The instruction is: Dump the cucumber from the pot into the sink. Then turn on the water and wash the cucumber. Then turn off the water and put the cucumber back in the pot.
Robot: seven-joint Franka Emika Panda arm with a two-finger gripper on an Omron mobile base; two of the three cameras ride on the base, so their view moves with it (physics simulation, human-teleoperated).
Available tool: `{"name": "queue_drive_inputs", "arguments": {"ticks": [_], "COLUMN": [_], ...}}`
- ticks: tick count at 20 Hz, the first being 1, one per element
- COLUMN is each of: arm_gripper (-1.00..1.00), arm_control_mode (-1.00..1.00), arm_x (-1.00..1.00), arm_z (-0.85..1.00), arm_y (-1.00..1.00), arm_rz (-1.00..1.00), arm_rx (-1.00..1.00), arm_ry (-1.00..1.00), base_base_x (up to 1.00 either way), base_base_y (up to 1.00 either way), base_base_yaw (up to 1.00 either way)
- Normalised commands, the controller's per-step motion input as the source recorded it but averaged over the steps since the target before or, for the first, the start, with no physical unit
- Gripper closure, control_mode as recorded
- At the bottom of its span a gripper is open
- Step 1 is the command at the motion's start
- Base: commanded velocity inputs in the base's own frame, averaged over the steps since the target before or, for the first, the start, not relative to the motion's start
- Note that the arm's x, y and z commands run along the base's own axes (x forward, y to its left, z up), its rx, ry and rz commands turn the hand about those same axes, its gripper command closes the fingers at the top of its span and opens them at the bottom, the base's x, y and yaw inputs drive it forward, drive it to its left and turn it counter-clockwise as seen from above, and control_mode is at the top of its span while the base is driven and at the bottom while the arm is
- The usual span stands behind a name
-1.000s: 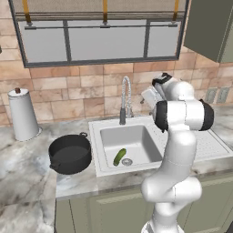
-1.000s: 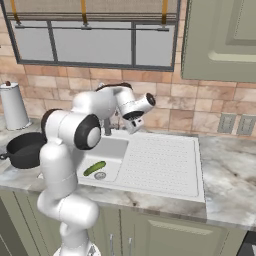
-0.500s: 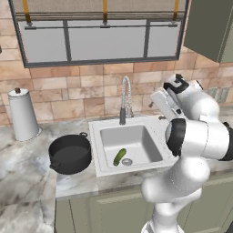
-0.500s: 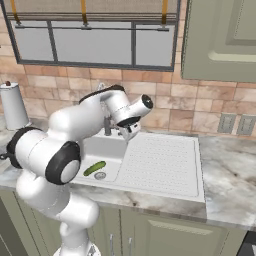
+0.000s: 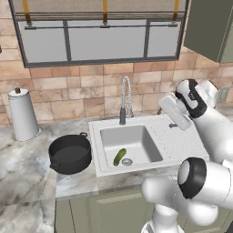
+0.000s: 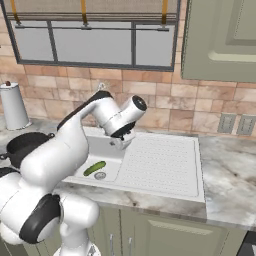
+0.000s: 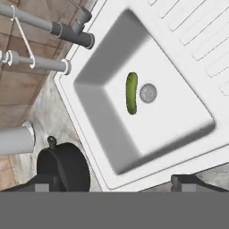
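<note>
- The pot (image 5: pixel 70 154) is seen empty on the counter, left of the sink (image 5: pixel 136 125).
- The cucumber (image 5: pixel 119 156) lies in the basin beside the drain; likely light, stiff, slippery, best pinched mid-length.
- The gripper (image 7: pixel 114 179) is held spread wide, empty, above the sink.

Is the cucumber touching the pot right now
Apart. The left base view shows the cucumber lying in the sink basin, the pot on the counter beside it.

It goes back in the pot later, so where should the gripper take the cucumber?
Grip the cucumber across its narrow middle, coming straight down from above. It lies flat on the sink floor beside the drain, so only its top and long sides look reachable.
</note>
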Motion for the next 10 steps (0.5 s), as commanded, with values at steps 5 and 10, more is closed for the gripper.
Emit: {"name": "queue_drive_inputs", "arguments": {"ticks": [5,10], "arm_gripper": [-1.0,-1.0], "arm_control_mode": [-1.0,-1.0], "arm_x": [-0.89,-0.24], "arm_z": [0.05,0.0], "arm_y": [0.55,0.94], "arm_rz": [0.0,0.0], "arm_rx": [-0.15,-0.17], "arm_ry": [0.05,0.03], "base_base_x": [0.0,0.0], "base_base_y": [0.0,0.0], "base_base_yaw": [0.0,0.0]}}
